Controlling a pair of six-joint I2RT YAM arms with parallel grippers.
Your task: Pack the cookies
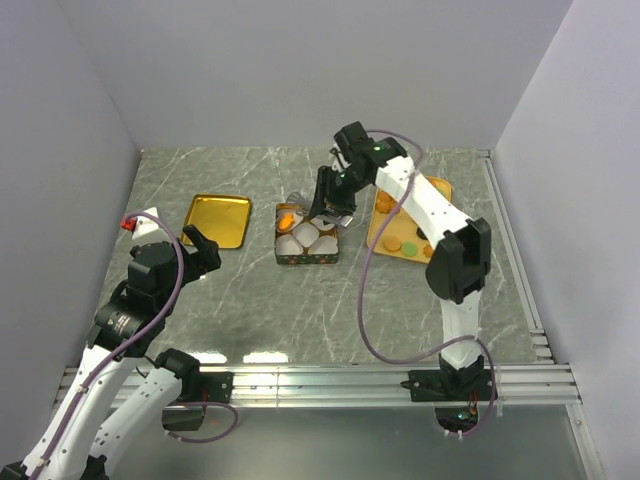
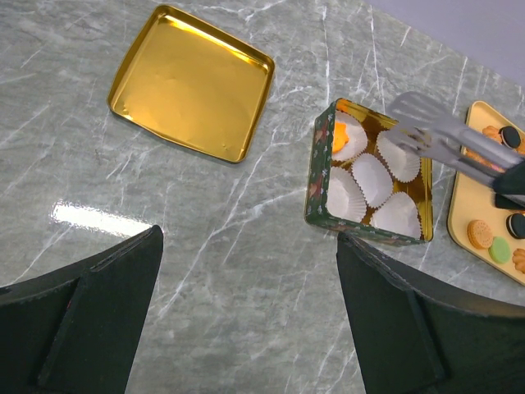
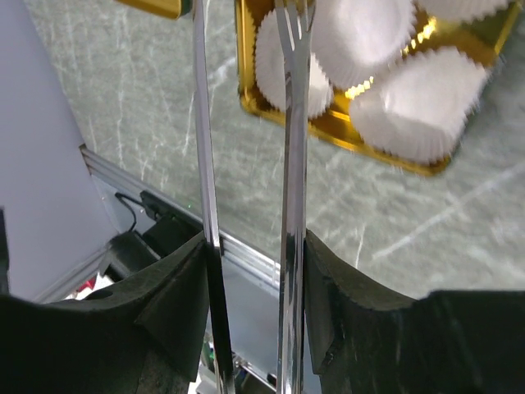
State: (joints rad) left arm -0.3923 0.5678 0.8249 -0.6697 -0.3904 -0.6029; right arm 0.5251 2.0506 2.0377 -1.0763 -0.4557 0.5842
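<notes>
A green tin (image 1: 307, 235) holds several white paper cups (image 1: 312, 236). One orange cookie (image 1: 288, 220) lies in its far left cup, also seen in the left wrist view (image 2: 343, 139). More cookies (image 1: 400, 245) lie on a yellow tray (image 1: 385, 228) to the right. My right gripper (image 1: 335, 205) is shut on metal tongs (image 3: 291, 164), whose tips hang over the tin (image 2: 316, 176). I see no cookie between the tips. My left gripper (image 1: 200, 250) is open and empty above bare table, left of the tin.
A gold lid (image 1: 217, 220) lies empty on the table left of the tin, also in the left wrist view (image 2: 193, 82). Grey walls enclose the marble table. An aluminium rail (image 1: 320, 382) runs along the near edge.
</notes>
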